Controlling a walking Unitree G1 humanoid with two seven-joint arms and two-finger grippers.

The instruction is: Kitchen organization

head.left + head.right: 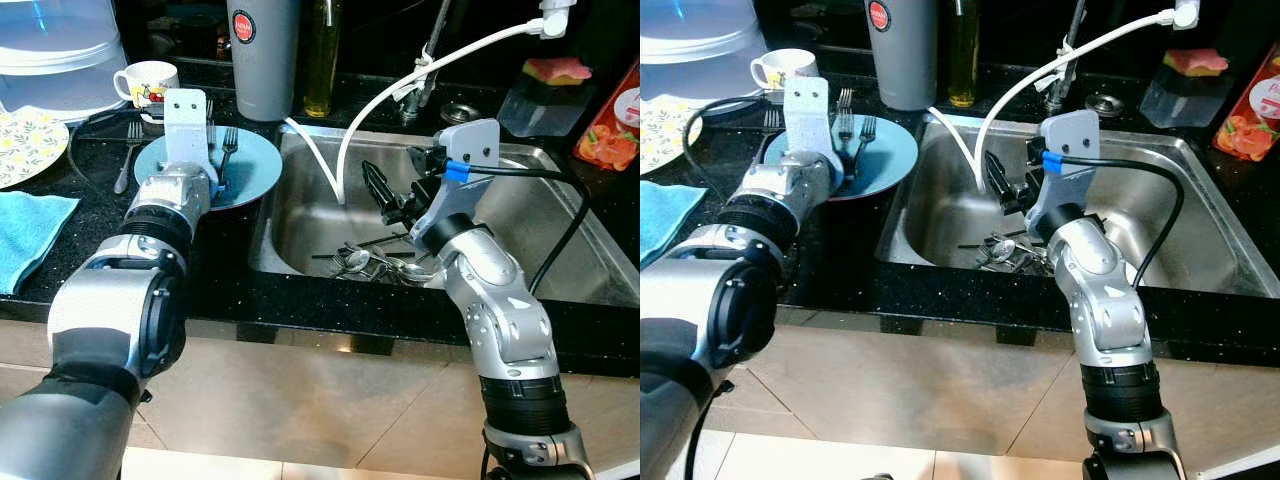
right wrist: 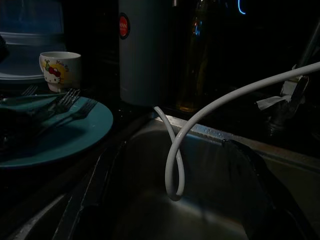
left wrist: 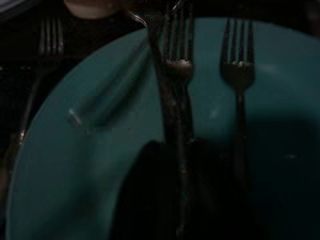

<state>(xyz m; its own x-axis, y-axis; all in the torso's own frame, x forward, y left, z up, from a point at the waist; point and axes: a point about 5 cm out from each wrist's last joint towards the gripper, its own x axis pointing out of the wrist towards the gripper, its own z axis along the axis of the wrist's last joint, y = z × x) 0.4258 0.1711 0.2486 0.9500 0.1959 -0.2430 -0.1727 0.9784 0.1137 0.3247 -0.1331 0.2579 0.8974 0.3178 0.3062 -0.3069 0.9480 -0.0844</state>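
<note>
Teal and round, a plate (image 1: 250, 170) is sitting on the black stone counter (image 1: 220, 280) just beside the steel sink (image 1: 560, 230), on the robot's left. Three forks are at the plate: one fork (image 3: 176, 90) is running between the fingers of the left gripper (image 3: 180, 200), and two more are lying just beside it. A fourth fork (image 1: 128, 150) is resting on the counter off the plate's far left edge. More cutlery (image 1: 385, 265), spoons among it, is heaped at the bottom of the sink.

The left arm is reaching forward and low, its wrist levelled over the near edge of the plate, fingers pointing along the fork's handle. They seem to be pinching that handle, though the wrist view is dark. The step in hand looks like laying a fork down on the plate. To do it well, the fork should be settling flat and parallel to its neighbours, and the fingers should be letting go without dragging any fork.

The right gripper (image 1: 385, 195) is hovering over the sink above the cutlery heap, elbow bent, its fingers spread apart and holding nothing. A white hose (image 2: 172, 170) is looping down just beyond it.
</note>
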